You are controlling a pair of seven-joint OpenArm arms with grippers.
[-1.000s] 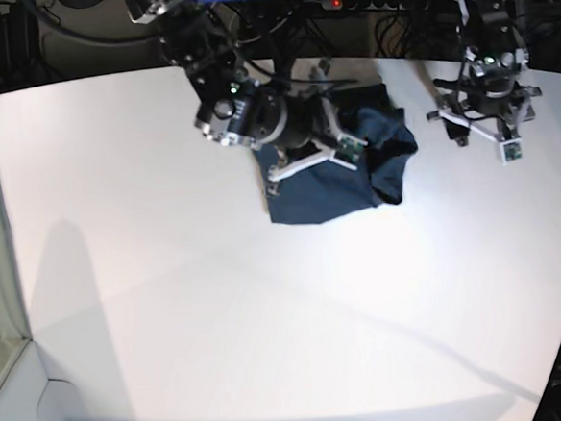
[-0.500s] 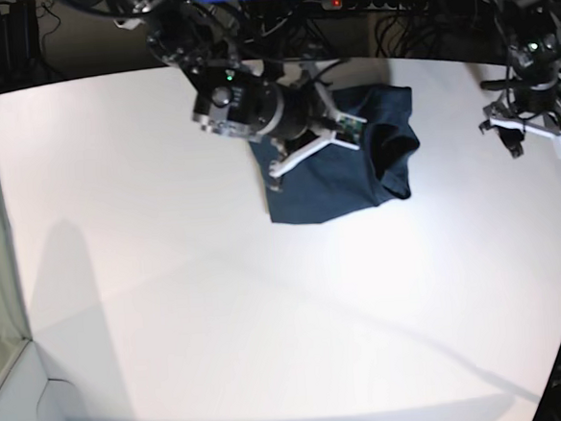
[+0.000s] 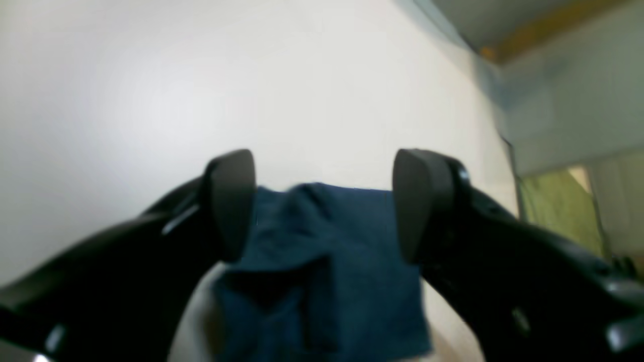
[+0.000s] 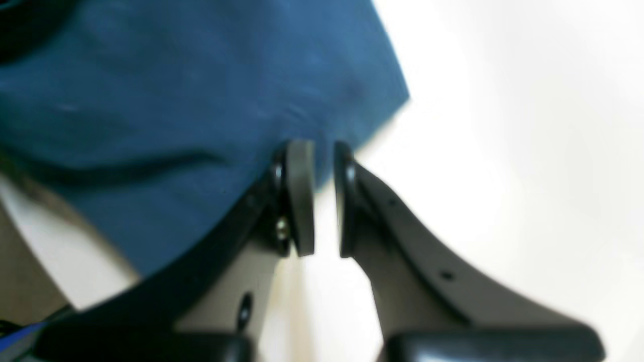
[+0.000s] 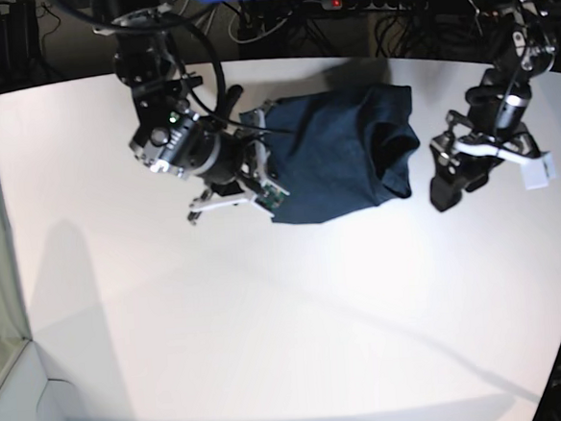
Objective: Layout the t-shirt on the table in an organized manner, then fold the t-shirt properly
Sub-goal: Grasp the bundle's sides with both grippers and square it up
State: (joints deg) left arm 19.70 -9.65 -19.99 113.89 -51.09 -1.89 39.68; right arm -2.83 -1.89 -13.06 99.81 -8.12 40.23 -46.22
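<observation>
T-shirt (image 5: 344,153) bunched in a rough rectangle near the far edge of the table (image 5: 271,346), one side rolled over: not yet laid flat, no fold begun. Right gripper (image 4: 318,198) nearly together at the cloth's corner edge; whether pinching fabric, cannot tell. Left gripper (image 3: 322,201) spread apart, empty, just beside the shirt. Plenty of bare table toward the near side for spreading; little at the far edge.

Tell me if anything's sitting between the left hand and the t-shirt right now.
Nothing visible does. The left hand, open, hangs just beside the t-shirt, with only bare table between them. In the left wrist view the cloth shows straight ahead between the fingers.
</observation>
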